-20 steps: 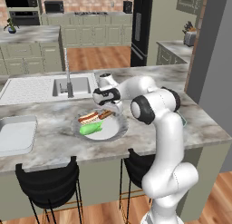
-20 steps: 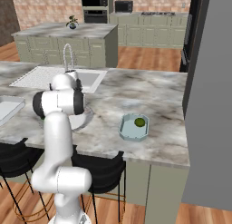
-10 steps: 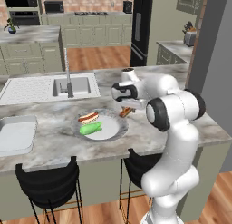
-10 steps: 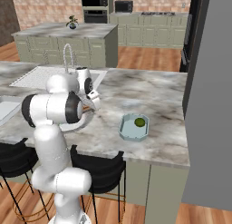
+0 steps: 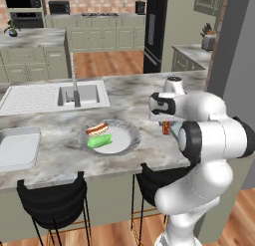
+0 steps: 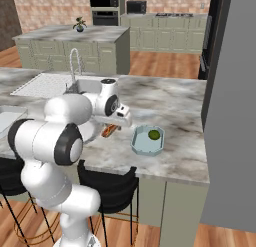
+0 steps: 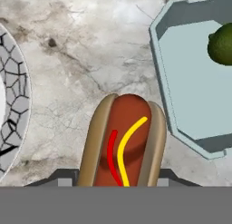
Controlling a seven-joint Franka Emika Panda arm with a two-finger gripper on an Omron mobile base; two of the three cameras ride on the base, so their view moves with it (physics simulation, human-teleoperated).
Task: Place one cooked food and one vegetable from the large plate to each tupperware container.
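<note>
Pinched in the claw (image 7: pixel 121 184), the hot dog (image 7: pixel 122 141) hangs over bare counter (image 7: pixel 90 60); released early, it misses the teal container (image 7: pixel 190 82) at right.

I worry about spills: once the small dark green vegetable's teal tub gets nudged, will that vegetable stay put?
Probably not. The small dark green vegetable looks roundish and smooth, so it would likely roll. The teal tub has a raised wall, which should stop it. The tub itself looks light and might slide on the counter.
</note>
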